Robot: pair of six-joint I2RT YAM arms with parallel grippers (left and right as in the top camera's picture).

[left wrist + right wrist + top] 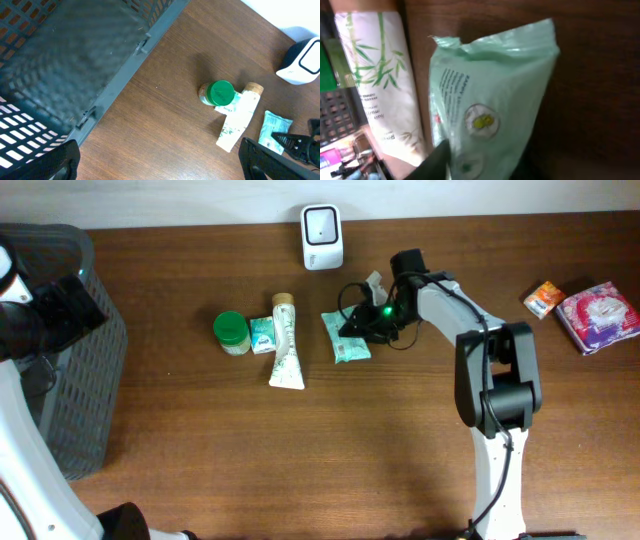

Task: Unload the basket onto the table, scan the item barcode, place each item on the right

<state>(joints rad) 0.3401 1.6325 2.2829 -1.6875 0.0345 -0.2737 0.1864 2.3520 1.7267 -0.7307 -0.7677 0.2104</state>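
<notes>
Lying just right of the bamboo-print tube [285,345], the pale green packet [345,340] shows no barcode; the right gripper [372,320] covers its bottom edge, one dark finger [437,160] cut off by the frame; pinching or not, I cannot tell. The left gripper [160,160] holds its fingers spread wide near the grey basket [75,50].

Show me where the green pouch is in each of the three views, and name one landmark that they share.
Overhead: the pouch lies near the centre of the table, just right of the tube.
Left wrist: the pouch is at the lower right, right of the tube.
Right wrist: the pouch fills the middle, with the tube at the left edge.
Landmark: the bamboo-print tube, beside the pouch in every view.
</notes>
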